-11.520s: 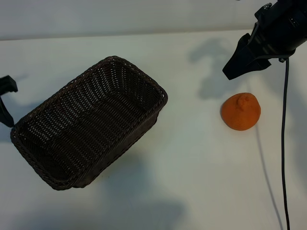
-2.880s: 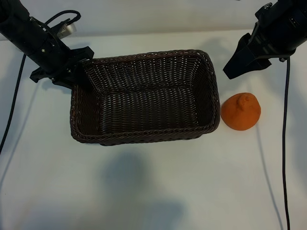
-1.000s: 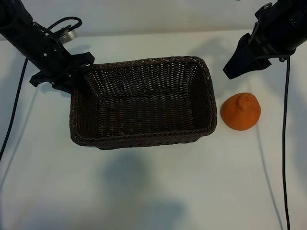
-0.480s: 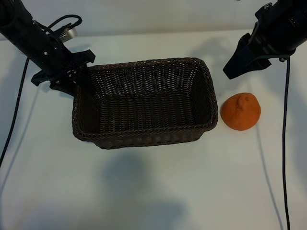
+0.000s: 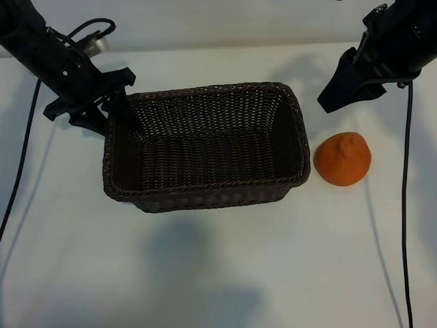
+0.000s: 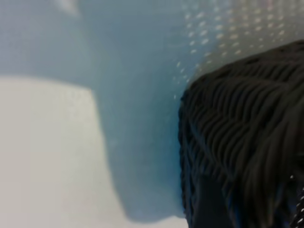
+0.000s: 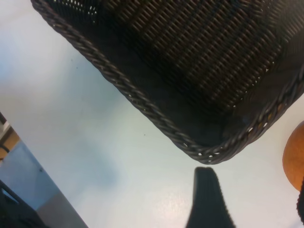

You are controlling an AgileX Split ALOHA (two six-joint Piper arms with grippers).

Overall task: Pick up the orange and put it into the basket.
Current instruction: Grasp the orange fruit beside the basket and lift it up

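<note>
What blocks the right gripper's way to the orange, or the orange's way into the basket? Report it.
Nothing visible does. The right gripper hangs open above and beside the orange, bare table between. The basket sits just beside the orange, top open, empty inside; only its rim must be cleared.

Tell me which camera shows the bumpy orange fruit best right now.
The exterior view: the bumpy orange fruit sits whole and unobstructed on the table beside the dark woven wicker basket. The right wrist view catches only a sliver at its edge; the left wrist view shows none.
</note>
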